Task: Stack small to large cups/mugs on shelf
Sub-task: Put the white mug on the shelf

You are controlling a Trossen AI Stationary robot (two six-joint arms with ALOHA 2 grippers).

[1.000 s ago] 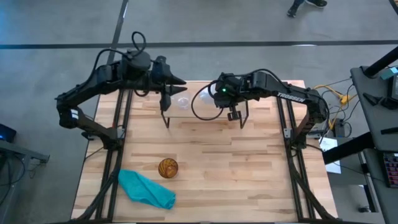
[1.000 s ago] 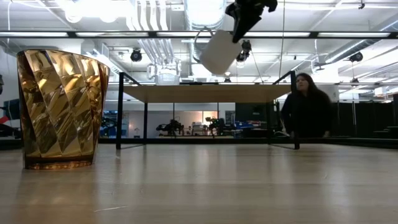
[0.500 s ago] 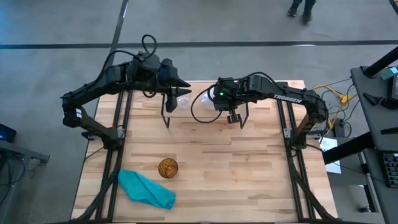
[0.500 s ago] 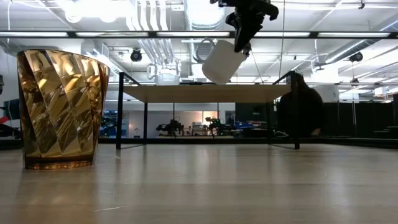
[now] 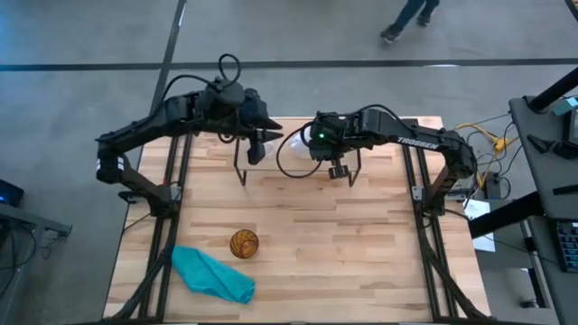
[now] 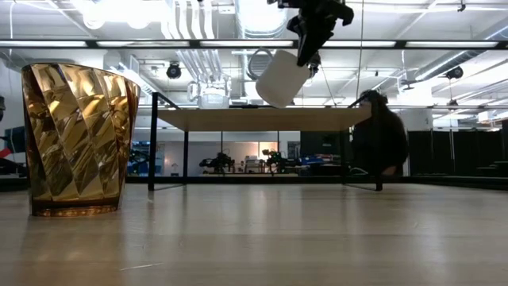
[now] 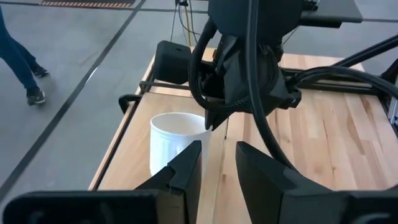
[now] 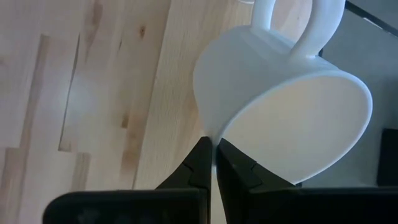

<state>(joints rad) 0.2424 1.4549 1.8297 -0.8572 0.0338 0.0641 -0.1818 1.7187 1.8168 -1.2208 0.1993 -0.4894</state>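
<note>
The white mug (image 6: 282, 77) hangs tilted over the shelf (image 6: 262, 119), held by my right gripper (image 6: 305, 49) (image 8: 212, 155). In the left wrist view the mug (image 7: 177, 146) shows just ahead of my left gripper (image 7: 217, 165), which is open and hovers over the shelf's left part (image 5: 257, 147). The amber-brown cup (image 5: 244, 243) (image 6: 79, 139) stands upright on the tabletop, near the front. The tiny clear glass cup shows faintly, partly hidden by my left gripper. My right gripper pinches the mug's rim (image 8: 214, 132) on the side opposite the handle (image 8: 292, 25), one finger inside and one outside. The fingers come from above, pointing down. The mug hangs tilted below them, clear of the shelf top.
A teal cloth (image 5: 212, 275) lies at the table's near left corner. The shelf's thin black legs (image 6: 151, 143) stand on the far half of the table. A person (image 6: 381, 139) moves behind the table.
My left gripper has moved toward the table's right and down, over the spot where the clear glass stands, closing on the mug. My right gripper has lowered the mug slightly, tilted all the while. The person behind the table has shifted.
</note>
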